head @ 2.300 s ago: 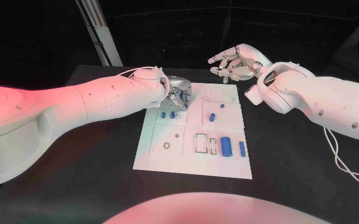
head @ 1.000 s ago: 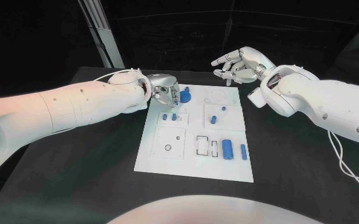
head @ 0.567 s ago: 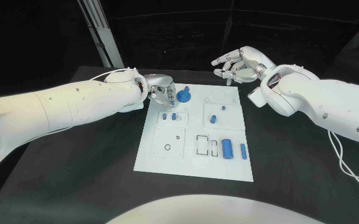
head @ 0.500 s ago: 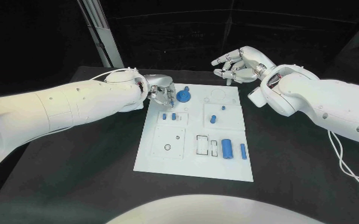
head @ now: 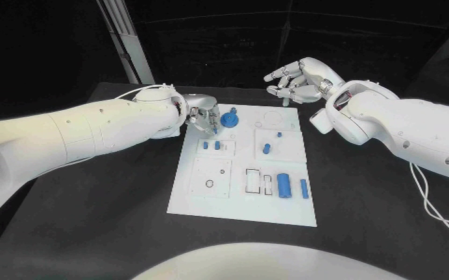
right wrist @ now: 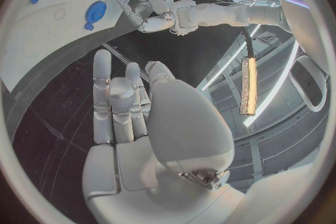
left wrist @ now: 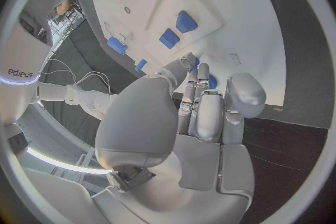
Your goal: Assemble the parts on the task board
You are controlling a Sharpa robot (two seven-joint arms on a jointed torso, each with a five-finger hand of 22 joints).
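Dark backdrop, brightly lit white task board, sharp head view, fisheye-bent wrist views, lamp glare

We see the task board, a white rectangular plate lying flat mid-table, its long side running toward twelve o'clock. At its eleven o'clock corner sits a round blue part with a small knob. Two short blue pegs stand just below it. Toward five o'clock a thick blue cylinder and a thinner blue pin lie side by side.
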